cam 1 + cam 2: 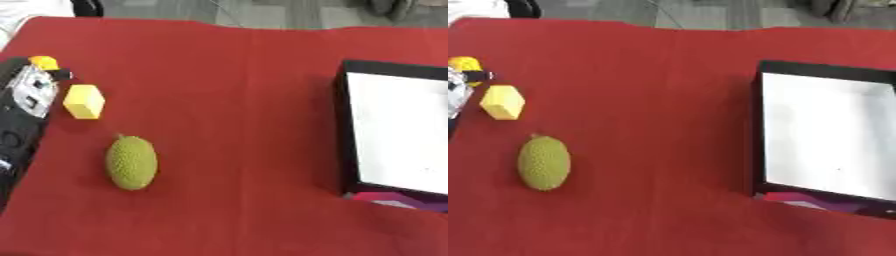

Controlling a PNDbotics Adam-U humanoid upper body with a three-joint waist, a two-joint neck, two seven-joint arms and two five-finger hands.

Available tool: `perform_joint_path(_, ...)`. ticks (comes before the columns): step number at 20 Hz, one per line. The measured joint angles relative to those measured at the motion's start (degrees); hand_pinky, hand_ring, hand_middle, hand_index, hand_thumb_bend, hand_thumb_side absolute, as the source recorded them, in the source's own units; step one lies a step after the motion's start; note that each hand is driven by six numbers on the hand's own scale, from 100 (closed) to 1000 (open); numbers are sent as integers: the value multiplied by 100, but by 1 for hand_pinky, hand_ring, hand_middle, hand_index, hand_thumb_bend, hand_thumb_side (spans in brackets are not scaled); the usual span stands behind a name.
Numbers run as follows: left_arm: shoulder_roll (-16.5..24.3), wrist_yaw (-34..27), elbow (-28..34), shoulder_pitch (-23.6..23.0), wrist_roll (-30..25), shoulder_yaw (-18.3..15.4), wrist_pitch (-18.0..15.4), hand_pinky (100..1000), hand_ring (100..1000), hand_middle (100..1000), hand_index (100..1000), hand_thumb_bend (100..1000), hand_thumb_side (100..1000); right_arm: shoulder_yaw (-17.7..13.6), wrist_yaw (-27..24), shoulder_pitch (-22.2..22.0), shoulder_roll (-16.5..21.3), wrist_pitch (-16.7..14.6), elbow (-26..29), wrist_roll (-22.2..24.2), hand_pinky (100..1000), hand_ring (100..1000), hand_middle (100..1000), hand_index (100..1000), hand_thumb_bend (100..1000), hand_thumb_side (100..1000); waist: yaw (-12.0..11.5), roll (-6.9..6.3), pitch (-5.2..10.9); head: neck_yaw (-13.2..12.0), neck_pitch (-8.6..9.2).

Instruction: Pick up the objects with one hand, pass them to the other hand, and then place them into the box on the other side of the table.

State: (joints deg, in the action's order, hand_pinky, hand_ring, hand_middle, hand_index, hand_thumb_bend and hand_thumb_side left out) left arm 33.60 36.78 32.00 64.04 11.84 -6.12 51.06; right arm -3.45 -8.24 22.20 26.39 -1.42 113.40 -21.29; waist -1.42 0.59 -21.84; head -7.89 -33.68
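A bumpy green oval fruit (131, 163) lies on the red table (236, 100), left of centre. A yellow block (84, 101) sits just beyond it, further left. Near the left edge there is a small orange-yellow object (43, 63) with a black bit beside it. My left arm and hand (22, 107), black with silver parts, come in along the left edge, right beside the yellow block and apart from the fruit. On the right side stands a black box (757, 130) with a white inside, and nothing shows in it. My right hand is out of view.
A pink and purple patch (395, 199) shows at the box's near edge. The red cloth runs wide between the fruit and the box. The table's far edge meets a grey floor (262, 12).
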Motion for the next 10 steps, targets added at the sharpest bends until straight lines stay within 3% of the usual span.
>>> perform_joint_path(3,0,-104,-3,0,60,29,-58,866,841,738,887,500,516,1,-3,2,0,-6,0,11,1000,1000,886,1000,100,568,10,-3,-8,-11,16)
perform_joint_path(7,0,-177,-62,0,139,31,-130,852,828,719,864,369,461,5,-6,14,0,-10,0,16,1000,1000,886,1000,100,568,28,-3,-10,-16,62)
perform_joint_path(10,3,-179,-124,-2,236,32,-227,844,818,708,857,332,443,17,-8,35,0,-21,0,27,1000,1000,886,1000,100,568,33,-3,-14,-16,66)
